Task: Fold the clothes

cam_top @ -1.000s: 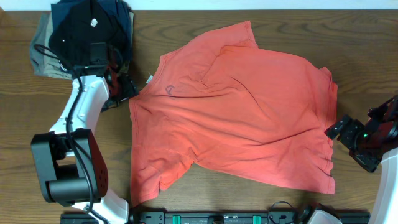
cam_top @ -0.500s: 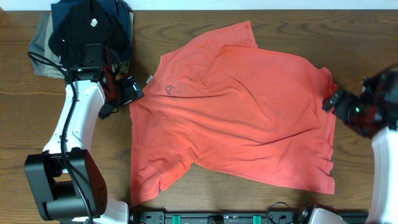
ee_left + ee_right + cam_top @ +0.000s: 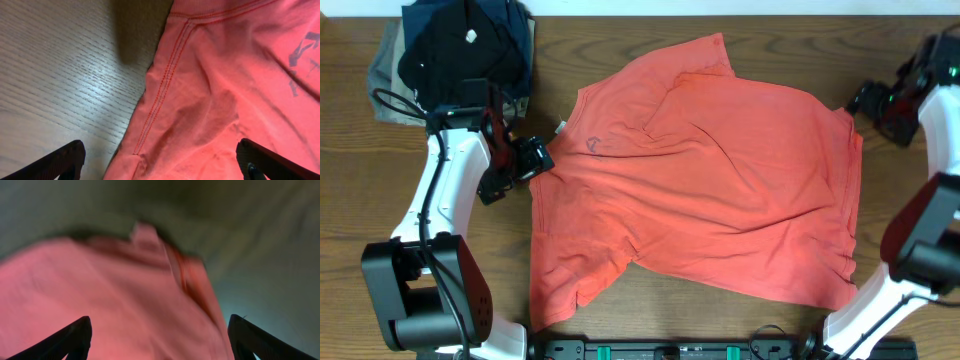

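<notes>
**A:** Which step is this? The T-shirt [image 3: 700,180] looks barely started.

**B:** Yeah, I'd say it's the reach before the first fold. The shirt lies spread out but rumpled in the middle of the frame, neck to the left and hem to the right. Nothing is folded over yet.

**A:** Are the pincers holding anything?

**B:** No. The left pincer [image 3: 542,160] sits at the shirt's left edge, by the shoulder seam. Its wrist view shows the jaws wide apart over that stitched seam, with nothing in them. The right pincer [image 3: 862,98] is at the upper right, just off the hem corner. Its wrist view is badly smeared, but the jaws look spread apart and not on the cloth.

**A:** What's next, then?

**B:** My guess is both drop down and pinch their edges. Soft cloth bunches, so each needs a clean bite on the seam before lifting.

**A:** And the surroundings?

**B:** It's a dark wood-grain bench [image 3: 420,230], with a pile of dark folded clothes [image 3: 460,50] at the upper left of the frame. You can't really see any of the room beyond that.
</notes>
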Robot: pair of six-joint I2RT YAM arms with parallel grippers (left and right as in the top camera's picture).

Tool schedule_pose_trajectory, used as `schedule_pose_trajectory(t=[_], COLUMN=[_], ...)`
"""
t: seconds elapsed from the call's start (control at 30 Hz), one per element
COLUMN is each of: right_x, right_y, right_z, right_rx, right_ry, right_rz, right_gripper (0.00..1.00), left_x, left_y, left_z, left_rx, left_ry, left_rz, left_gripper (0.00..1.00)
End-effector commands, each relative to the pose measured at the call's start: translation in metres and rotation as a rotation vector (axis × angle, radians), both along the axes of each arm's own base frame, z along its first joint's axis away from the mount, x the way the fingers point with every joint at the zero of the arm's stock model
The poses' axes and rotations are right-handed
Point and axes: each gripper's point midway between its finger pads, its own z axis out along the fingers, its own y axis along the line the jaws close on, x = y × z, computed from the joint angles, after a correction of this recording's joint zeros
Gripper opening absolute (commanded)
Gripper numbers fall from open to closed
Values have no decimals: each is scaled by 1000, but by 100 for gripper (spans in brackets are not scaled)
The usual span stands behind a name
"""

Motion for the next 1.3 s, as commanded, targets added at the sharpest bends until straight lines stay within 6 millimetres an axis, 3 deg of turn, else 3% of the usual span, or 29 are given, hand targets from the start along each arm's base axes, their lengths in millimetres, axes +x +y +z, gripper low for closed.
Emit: schedule_pose_trajectory(t=[0.0, 0.17, 0.37, 0.5, 0.6, 0.73, 0.9, 1.0, 1.03, 1.17, 1.27], right_x=[25, 35, 38, 36, 35, 38, 39, 39, 39, 35, 33], right_y=[-9, -20, -22, -18, -17, -11, 6, 11, 10, -3, -15], right_z=[-8, -53, -95, -112, -117, -118, -119, -119, -119, -118, -117], right_rx=[-45, -69, -75, -74, -83, -81, -74, -92, -105, -168, -209], right_ry=[-1, 71, 120, 148, 161, 159, 166, 180, 185, 212, 224], right_rz=[40, 64, 108, 147, 161, 174, 215, 226, 224, 159, 121], right_gripper=[83, 66, 63, 62, 61, 51, 51, 37, 27, 3, 1], left_x=[-6, -10, -5, -3, -2, -2, -2, -2, -2, -2, -2], left_y=[-2, -3, -2, -2, -2, -2, -2, -2, -2, -2, -2], left_z=[-11, -18, -18, -18, -18, -18, -18, -18, -18, -18, -18], left_rx=[-9, -9, -8, -8, -7, -7, -7, -7, -7, -7, -7], left_ry=[30, 36, 19, 8, 5, 4, 4, 4, 5, 5, 5], left_rz=[2, 3, 3, 3, 3, 3, 3, 3, 3, 2, 2], left_gripper=[96, 97, 97, 97, 97, 97, 98, 97, 97, 97, 97])
